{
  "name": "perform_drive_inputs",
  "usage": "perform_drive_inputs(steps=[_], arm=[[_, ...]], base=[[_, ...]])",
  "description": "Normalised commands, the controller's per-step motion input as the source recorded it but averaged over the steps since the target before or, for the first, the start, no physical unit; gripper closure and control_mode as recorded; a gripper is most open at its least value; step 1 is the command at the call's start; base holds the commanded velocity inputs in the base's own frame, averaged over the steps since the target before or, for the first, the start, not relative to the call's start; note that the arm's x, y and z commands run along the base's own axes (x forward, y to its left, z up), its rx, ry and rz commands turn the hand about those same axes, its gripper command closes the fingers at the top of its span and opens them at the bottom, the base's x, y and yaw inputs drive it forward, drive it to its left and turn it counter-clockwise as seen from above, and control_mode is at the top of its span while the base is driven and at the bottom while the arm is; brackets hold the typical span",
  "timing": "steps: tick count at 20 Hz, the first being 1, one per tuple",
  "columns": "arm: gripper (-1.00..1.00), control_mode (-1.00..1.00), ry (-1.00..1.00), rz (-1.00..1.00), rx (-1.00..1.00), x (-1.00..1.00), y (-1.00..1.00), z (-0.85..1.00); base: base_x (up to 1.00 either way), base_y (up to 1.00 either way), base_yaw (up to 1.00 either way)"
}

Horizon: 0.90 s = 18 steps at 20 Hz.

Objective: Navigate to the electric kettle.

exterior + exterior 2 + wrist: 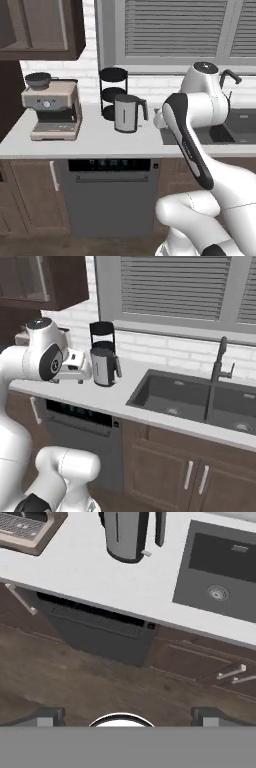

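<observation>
The electric kettle (pixel 127 114) is a tall brushed-steel jug with a dark lid and a dark side handle. It stands upright on the white counter (pixel 95 140), right of the coffee machine and in front of a black round rack. From the right base view the kettle (pixel 104 367) is just beyond my arm's upper joint. In the hand view the kettle (pixel 127 534) is at the top, with its dark gauge strip facing me. My gripper (pixel 128 717) hangs over the wooden floor in front of the counter, open, its dark fingertips (pixel 50 716) wide apart and nothing between them.
A beige coffee machine (pixel 52 107) sits at the counter's left end. The black three-tier rack (pixel 112 92) stands against the wall. A dark sink (pixel 200 401) with a faucet (pixel 217 376) lies to the right. A grey dishwasher (pixel 110 195) sits under the counter, below the kettle.
</observation>
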Motion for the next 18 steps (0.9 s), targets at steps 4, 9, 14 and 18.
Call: perform_drive_inputs(steps=[4,9,14,18], arm=[[-1.0,1.0,0.0,0.0,0.0,0.0,0.0,0.0],[-1.0,1.0,0.0,0.0,0.0,0.0,0.0,0.0],[-1.0,1.0,0.0,0.0,0.0,0.0,0.0,0.0],[-1.0,1.0,0.0,0.0,0.0,0.0,0.0,0.0]], base=[[0.85,0.65,-0.55],[0.79,0.53,-0.5],[0.48,0.29,-0.14],[0.36,0.16,-0.07]])
